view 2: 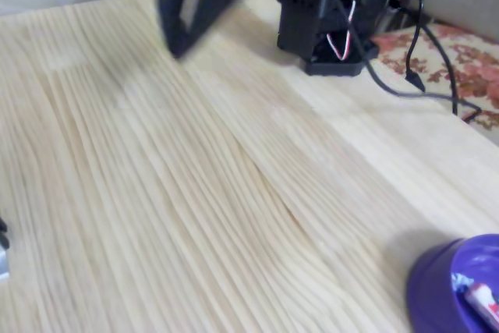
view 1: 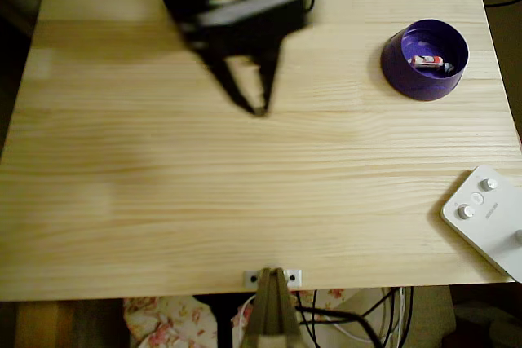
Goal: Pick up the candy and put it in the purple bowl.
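White-and-red candy (view 1: 428,61), one piece, lies inside the single round purple bowl (view 1: 397,59) at the counter's (view 1: 245,201) far right corner in the overhead view. Pale striped pine planks. Black hand (view 1: 254,103), blurred, fingers meeting at their tips, empty, well apart from the bowl. White knobbed device (view 1: 489,218); its lettering is unreadable.

1 candy (view 1: 428,61), 1 purple bowl (view 1: 408,77), 1 white knob device (view 1: 489,218), 1 claw (view 1: 259,108).

In the overhead view the table (view 1: 204,201) lies bare across left and middle, with the purple bowl (view 1: 424,71) far right and a white device (view 1: 489,218) near right.
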You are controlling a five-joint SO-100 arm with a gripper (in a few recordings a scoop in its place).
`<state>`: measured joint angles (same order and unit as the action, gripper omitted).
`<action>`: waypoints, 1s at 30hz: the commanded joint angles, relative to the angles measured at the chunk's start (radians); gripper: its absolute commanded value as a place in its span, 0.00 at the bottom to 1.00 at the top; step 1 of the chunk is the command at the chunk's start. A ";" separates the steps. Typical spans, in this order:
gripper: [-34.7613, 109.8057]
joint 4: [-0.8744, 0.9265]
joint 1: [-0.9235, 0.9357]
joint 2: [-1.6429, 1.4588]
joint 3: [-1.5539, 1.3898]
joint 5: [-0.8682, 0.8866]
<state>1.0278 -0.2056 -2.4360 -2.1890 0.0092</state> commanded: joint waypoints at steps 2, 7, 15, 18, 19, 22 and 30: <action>0.23 0.002 0.130 -0.166 -0.060 -0.038; 0.23 -0.031 0.285 -0.272 -0.230 -0.077; 0.23 -0.049 0.373 -0.581 -0.557 -0.063; 0.23 -0.049 0.408 -0.669 -0.641 -0.063; 0.23 -0.048 0.413 -0.676 -0.655 -0.057; 0.23 -0.051 0.419 -0.716 -0.706 -0.032; 0.23 -0.017 0.411 -0.864 -0.830 0.002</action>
<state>1.0247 0.1902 -3.2720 -3.0143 -0.0046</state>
